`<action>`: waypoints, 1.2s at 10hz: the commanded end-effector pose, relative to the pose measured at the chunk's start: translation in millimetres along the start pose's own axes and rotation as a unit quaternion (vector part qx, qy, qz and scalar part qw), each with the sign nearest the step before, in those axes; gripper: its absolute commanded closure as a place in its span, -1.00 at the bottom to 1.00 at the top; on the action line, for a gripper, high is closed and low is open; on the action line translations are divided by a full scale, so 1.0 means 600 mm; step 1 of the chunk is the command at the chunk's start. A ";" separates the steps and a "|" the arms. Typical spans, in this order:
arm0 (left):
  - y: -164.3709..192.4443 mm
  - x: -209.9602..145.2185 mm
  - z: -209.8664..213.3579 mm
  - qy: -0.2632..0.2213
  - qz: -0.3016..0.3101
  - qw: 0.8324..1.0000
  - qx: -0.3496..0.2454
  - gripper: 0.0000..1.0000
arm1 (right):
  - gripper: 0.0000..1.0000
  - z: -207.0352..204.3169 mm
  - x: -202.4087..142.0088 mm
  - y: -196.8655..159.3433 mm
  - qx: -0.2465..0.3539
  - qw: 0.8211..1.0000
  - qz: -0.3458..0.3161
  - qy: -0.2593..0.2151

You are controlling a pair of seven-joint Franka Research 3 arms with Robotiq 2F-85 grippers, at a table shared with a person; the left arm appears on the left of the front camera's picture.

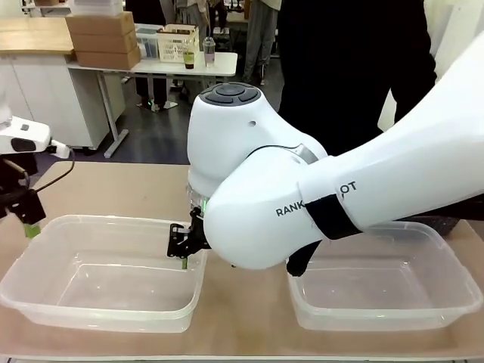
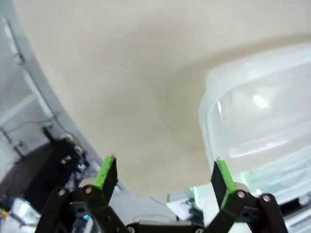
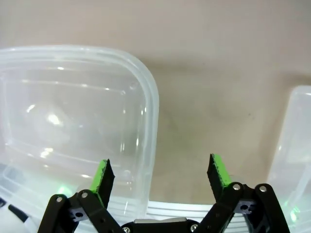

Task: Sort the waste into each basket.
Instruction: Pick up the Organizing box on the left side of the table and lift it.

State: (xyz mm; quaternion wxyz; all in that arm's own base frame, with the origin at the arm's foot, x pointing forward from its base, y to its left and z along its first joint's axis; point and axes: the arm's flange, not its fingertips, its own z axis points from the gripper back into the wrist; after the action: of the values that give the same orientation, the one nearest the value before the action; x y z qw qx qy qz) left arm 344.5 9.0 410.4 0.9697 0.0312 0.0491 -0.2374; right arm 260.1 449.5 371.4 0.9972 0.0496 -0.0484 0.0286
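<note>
Front view first: the right arm [image 1: 340, 197] sweeps in across the middle, and its gripper [image 1: 184, 246] hangs at the right edge of the left clear tub [image 1: 45, 291], fingertips dipping just past the rim. Over to the right wrist view, the right gripper [image 3: 160, 174] is spread wide, green pads [image 3: 101, 174] far apart, nothing between them. One finger sits over the inside of that tub [image 3: 146, 97], the other over bare table [image 3: 209, 97], so the tub's rounded rim runs up between the fingers. A second clear tub [image 3: 296, 141] edges in just beyond the other finger.

Left side now: the left gripper [image 1: 29, 219] hovers at the far-left corner of the same tub, just outside it. Its wrist view shows the left gripper [image 2: 165, 177] equally wide open, pads [image 2: 107, 172] holding nothing, tabletop [image 2: 136, 73] ahead and the tub's corner [image 2: 214, 111] just beside one finger.

Both tubs look empty; the other tub [image 1: 454, 291] sits behind the right arm. No cans or bottles on the table with the tubs.
</note>
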 end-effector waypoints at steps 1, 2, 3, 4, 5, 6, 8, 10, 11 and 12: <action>-0.041 -0.054 -0.048 0.017 0.050 0.997 -0.048 -1.00 | -1.00 -0.015 0.004 0.029 -0.016 1.000 -0.015 -0.001; -0.055 -0.058 -0.061 0.015 0.060 0.997 -0.055 -1.00 | -1.00 -0.020 0.007 0.034 -0.028 0.999 -0.015 -0.004; -0.065 -0.055 -0.072 0.014 0.066 0.995 -0.071 -1.00 | -1.00 -0.011 -0.001 0.001 -0.003 1.000 -0.005 0.006; -0.072 -0.049 -0.082 -0.004 0.088 0.993 -0.073 -1.00 | -1.00 -0.011 -0.001 0.001 -0.003 1.000 -0.005 0.006; -0.079 -0.040 -0.093 -0.021 0.114 0.991 -0.069 -1.00 | -1.00 -0.020 0.000 0.004 -0.009 1.000 -0.004 0.010; -0.093 -0.033 -0.105 -0.017 0.118 0.990 -0.070 -1.00 | -1.00 -0.020 -0.006 0.007 -0.014 1.000 0.001 0.016; -0.108 -0.030 -0.123 0.004 0.101 0.993 -0.063 -1.00 | -1.00 -0.023 -0.007 0.012 -0.016 0.999 -0.033 -0.004; -0.107 -0.031 -0.125 -0.004 0.112 0.992 -0.059 -1.00 | -1.00 -0.021 -0.010 0.014 -0.005 1.000 -0.006 -0.019; -0.104 -0.031 -0.125 -0.016 0.118 0.992 -0.047 -0.30 | 0.17 -0.018 -0.010 0.011 -0.001 1.000 -0.011 -0.012; -0.104 -0.032 -0.125 -0.025 0.123 0.991 -0.043 0.17 | 0.17 -0.016 -0.011 0.010 0.001 1.000 -0.012 -0.014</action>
State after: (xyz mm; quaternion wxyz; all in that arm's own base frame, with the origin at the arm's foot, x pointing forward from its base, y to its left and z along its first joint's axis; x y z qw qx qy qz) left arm 361.5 -37.1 374.3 0.9896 -0.0201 0.0538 -0.1320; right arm 255.8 457.1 362.5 0.9977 0.0468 -0.0450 0.0217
